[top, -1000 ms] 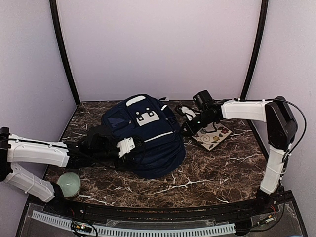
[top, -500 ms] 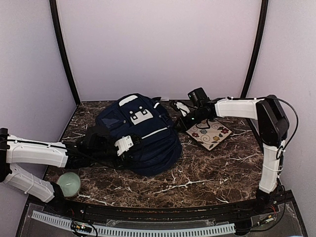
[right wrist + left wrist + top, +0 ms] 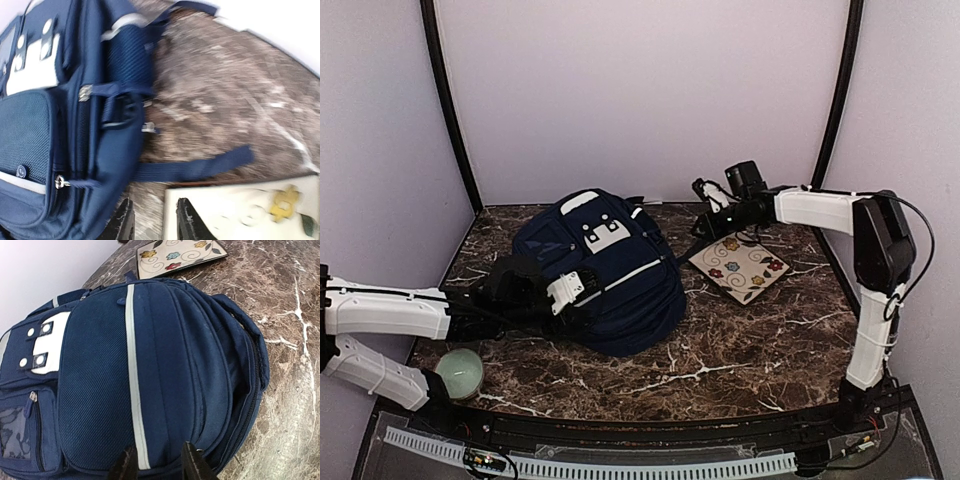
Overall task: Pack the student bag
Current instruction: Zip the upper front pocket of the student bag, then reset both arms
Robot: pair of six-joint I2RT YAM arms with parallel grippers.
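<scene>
Left claw [image 3: 568, 290] sat low against the near-left side of the student bag [image 3: 610, 270]. Its 2 fingers [image 3: 192, 467] were parted narrowly with nothing pinched between them (only navy fabric showed in the gap). Over by the back wall, the right claw [image 3: 706, 192] hung above the bench [image 3: 750, 350] just right of the bag, its jaws also a little apart and empty. The bag lay on the middle-left of the bench, front pockets up. A square flowered plate [image 3: 740, 268] lay just right of it, and 1 loose strap [image 3: 200, 167] stretched toward the plate. A green bowl [image 3: 460, 370] stood at the near-left corner.
</scene>
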